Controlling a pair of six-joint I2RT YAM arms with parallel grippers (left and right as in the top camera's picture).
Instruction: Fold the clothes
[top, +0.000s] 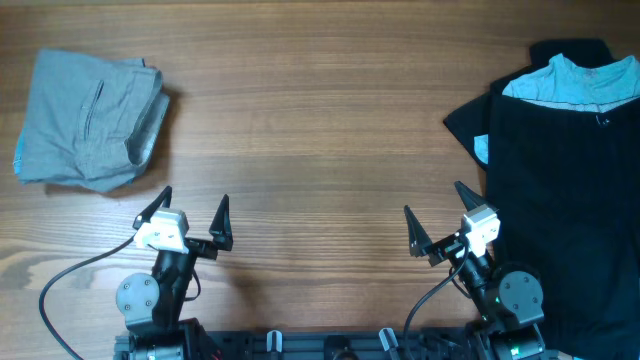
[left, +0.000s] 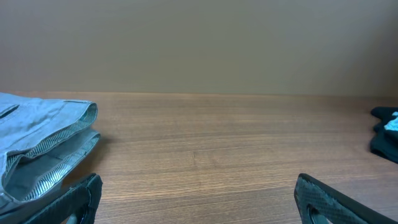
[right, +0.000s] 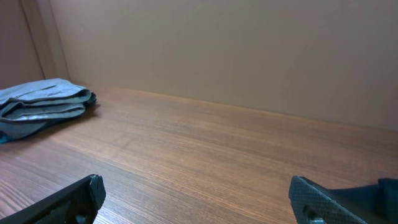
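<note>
My left gripper (top: 195, 198) level, pointing forward, near folded mid-grey woven pants (top: 85, 120); fingers spread wide, holding nothing. My right gripper (top: 433, 200) well apart from pants, same pose, wide, empty.

Robot lab bench, wood-grain table (top: 320, 100), plain beige wall (left: 199, 43), cabled arm bases (top: 148, 297)

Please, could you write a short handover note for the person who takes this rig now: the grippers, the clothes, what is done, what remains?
Left gripper: open, empty, near the table's front edge.
Right gripper: open, empty, likewise.
The plain grey woven pants lie at the far left of the wooden table, in a compact stack of layers.
Done: the pants look folded.
Left: probably only to check their slightly uneven edges.
A black garment with its pale-blue lining showing lies spread at the right.
</note>
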